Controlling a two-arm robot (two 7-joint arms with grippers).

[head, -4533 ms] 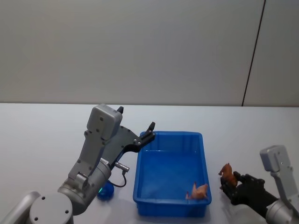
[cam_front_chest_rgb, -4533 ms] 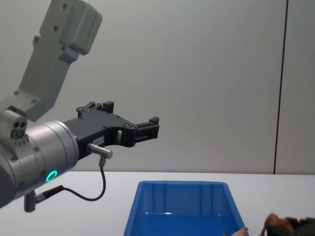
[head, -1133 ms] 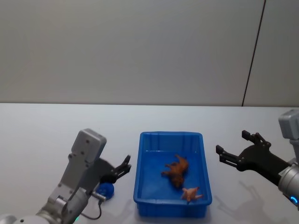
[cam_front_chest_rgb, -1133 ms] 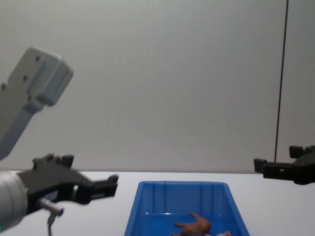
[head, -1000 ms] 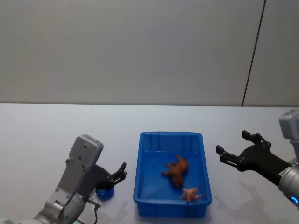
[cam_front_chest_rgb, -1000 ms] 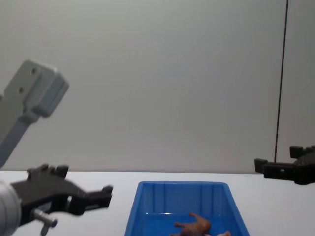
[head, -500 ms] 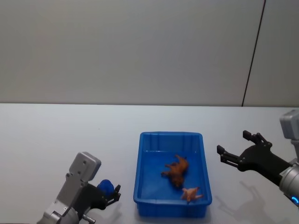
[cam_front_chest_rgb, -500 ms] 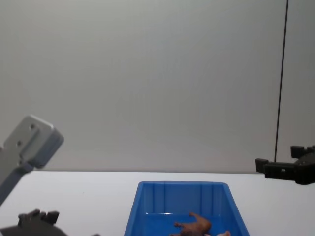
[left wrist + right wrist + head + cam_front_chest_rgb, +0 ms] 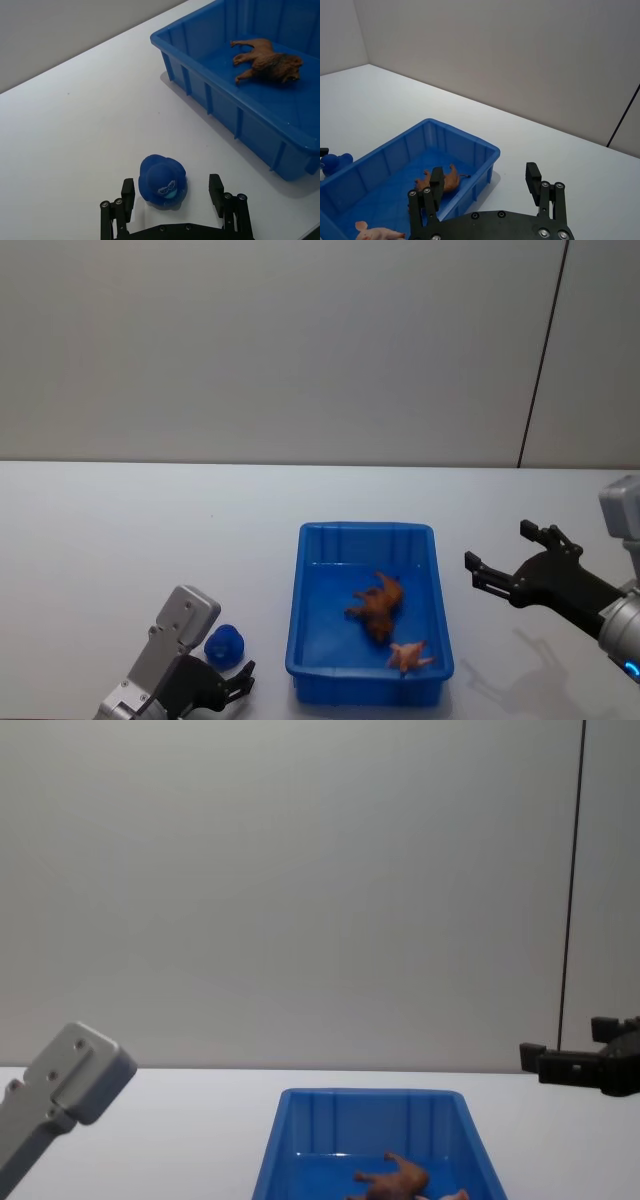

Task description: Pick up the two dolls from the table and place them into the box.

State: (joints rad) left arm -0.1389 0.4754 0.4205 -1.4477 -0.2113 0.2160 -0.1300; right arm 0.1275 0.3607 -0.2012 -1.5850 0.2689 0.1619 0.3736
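The blue box (image 9: 296,640) stands on the white table (image 9: 120,540) with both dolls lying inside. The brown doll (image 9: 378,602) rests on its side mid-box, and the pink doll (image 9: 408,655) lies at the near right corner. My right gripper (image 9: 496,544) hovers open to the right of the box, holding nothing. From the right wrist view the brown doll (image 9: 442,181) and pink doll (image 9: 377,232) show past that gripper (image 9: 484,172). My left gripper (image 9: 171,186) is open, low at the near left of the table.
A small blue toy duck (image 9: 162,180) sits on the table left of the box, in line with the gap of the left gripper's open fingers, not pinched. It also shows as the duck (image 9: 224,643) in the head view.
The brown doll, earlier in my right gripper beside the box, now lies in the box. Over the last second the left arm sank and drew back behind the duck. The right arm stayed still.
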